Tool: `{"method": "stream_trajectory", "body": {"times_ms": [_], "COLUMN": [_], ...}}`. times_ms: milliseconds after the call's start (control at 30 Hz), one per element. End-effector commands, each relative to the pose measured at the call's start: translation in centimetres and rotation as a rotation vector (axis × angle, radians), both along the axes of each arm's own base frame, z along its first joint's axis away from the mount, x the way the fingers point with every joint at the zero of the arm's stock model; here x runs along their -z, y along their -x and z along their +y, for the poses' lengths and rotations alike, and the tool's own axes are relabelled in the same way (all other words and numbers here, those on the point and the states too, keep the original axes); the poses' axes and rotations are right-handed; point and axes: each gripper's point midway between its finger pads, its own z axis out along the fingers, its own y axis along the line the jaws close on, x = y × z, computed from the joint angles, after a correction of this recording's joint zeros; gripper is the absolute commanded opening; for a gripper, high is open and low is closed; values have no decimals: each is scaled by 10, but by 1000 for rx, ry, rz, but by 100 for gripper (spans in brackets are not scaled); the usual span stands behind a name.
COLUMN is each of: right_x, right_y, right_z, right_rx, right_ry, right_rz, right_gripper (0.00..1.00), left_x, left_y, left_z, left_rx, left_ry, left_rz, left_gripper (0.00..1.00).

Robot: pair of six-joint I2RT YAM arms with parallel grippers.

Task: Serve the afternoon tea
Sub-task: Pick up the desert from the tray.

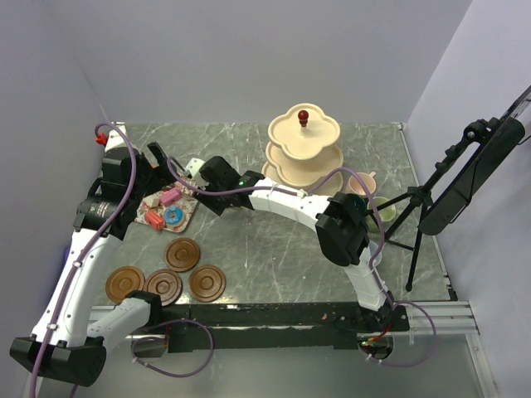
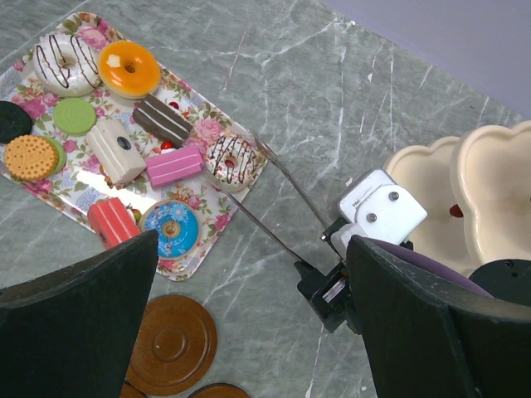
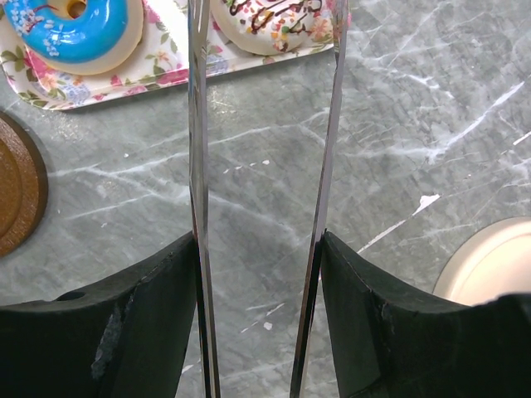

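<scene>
**Materials and shapes.** The worktop [image 1: 274,257] is matt grey-green stone with pale veins. The landmark is the tray [image 2: 207,128], a flat rectangle with a pink floral print and a low rim. On the tray lie the small cakes [image 2: 116,151], glossy and toy-like. They include a blue-iced ring [image 2: 172,228], a sprinkled white ring [image 2: 230,159], an orange ring [image 2: 129,68], a pink bar [image 2: 174,165], a red block [image 2: 112,222] and several flat round biscuits (one green, one dark, one dotted tan). Behind the tray and to its right is the stand [image 1: 286,137], cream, with three scalloped tiers narrowing upward to a red knob [image 1: 304,114]. Four saucers [image 1: 182,254] lie flat in front of the tray. They are brown, round and ringed with concentric grooves.

**Arm pose.** The right arm [image 1: 286,203] reaches across from the right of the tray with its wrist low. The right jaws are clamped on the thin metal tongs [image 3: 197,166], one polished blade pressed against each inner face. The blades run toward the tray's edge beside the sprinkled ring. The left arm [image 1: 79,257] hangs above the tray, and the left jaws are spread wide, gripping nothing.

**Hidden or cut off.** The tong tips leave the top of the right wrist view, and whether they touch the tray cannot be told. Far to the right of the tray, a pink mug [image 1: 362,183] and a pale green mug [image 1: 382,209] show only in part behind the right arm.
</scene>
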Motion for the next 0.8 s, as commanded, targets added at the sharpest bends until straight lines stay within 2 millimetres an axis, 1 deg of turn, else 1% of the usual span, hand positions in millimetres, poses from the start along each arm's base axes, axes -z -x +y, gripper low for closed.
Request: {"method": "stream_trajectory", "body": {"times_ms": [0, 200, 333, 500, 667, 767], "right_x": [-17, -8, -7, -6, -11, -24], "right_y": [12, 14, 12, 8, 8, 5], "right_z": [6, 4, 3, -1, -2, -3], "right_rx": [-56, -53, -46, -28, -21, -4], "right_ry": [-14, 18, 26, 50, 42, 22], "right_rz": [-22, -5, -12, -27, -37, -62], "right_gripper": [64, 63, 63, 56, 52, 47], "left_x": [-8, -7, -8, -9, -10, -12], "left_y": [-1, -1, -1, -1, 0, -1], "left_z": [-3, -4, -3, -3, -2, -2], "left_rx": [8, 9, 8, 6, 5, 4], "left_ry": [25, 26, 25, 24, 23, 22], "left_rz": [-32, -31, -34, -35, -40, -45], "left_gripper": [100, 100, 100, 100, 100, 100]}}
